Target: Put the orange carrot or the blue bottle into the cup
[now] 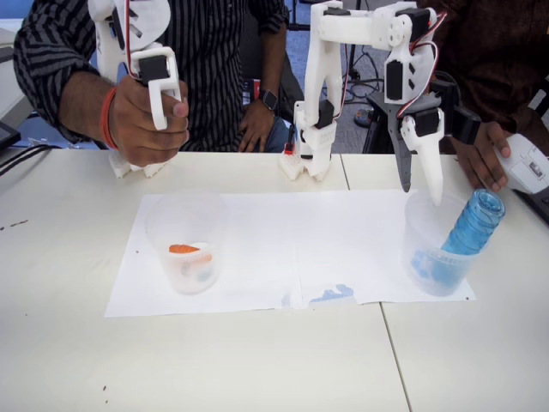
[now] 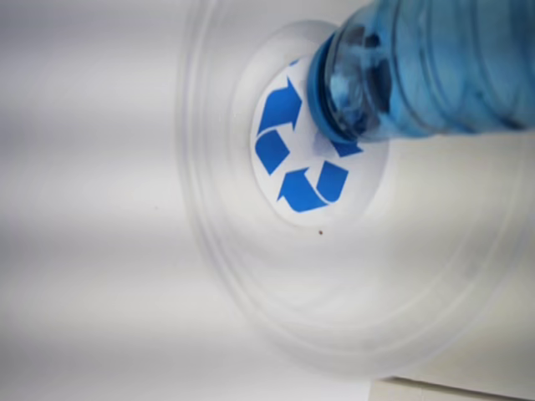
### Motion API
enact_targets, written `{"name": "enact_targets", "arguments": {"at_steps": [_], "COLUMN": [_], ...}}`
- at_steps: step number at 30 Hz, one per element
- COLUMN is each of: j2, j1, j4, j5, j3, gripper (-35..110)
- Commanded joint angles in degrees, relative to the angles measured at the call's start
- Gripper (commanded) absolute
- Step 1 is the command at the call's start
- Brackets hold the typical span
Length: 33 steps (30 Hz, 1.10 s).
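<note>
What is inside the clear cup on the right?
The blue bottle leans in the cup, cap end down, its base poking over the rim. The bottle partly covers the blue recycling symbol on the cup's bottom.

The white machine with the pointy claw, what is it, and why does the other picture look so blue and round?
That white machine is a robot arm bolted to the table. Its pointy end is the gripper, two fingers for picking things up. In the fixed view, taken from across the white table, it hangs just above a wide clear plastic cup and holds nothing. A small see-through blue ribbed bottle leans in that cup, tilted, one end down inside.

The other picture comes from a camera riding on the arm, looking straight down into the cup. The blue arrows are a recycling sign at its bottom, and the bottle pokes in from the top right.

On the paper sheet stands another clear cup with something orange inside. People sit behind the table.
</note>
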Motion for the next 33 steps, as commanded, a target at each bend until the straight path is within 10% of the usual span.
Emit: {"name": "enact_targets", "arguments": {"at_steps": [1, 33], "j2": [2.29, 18.37], "j1": [-0.18, 0.0], "j4": [-0.09, 0.09], "j5": [0.09, -6.59], "j3": [-1.23, -1.67], "gripper": [44, 24]}}
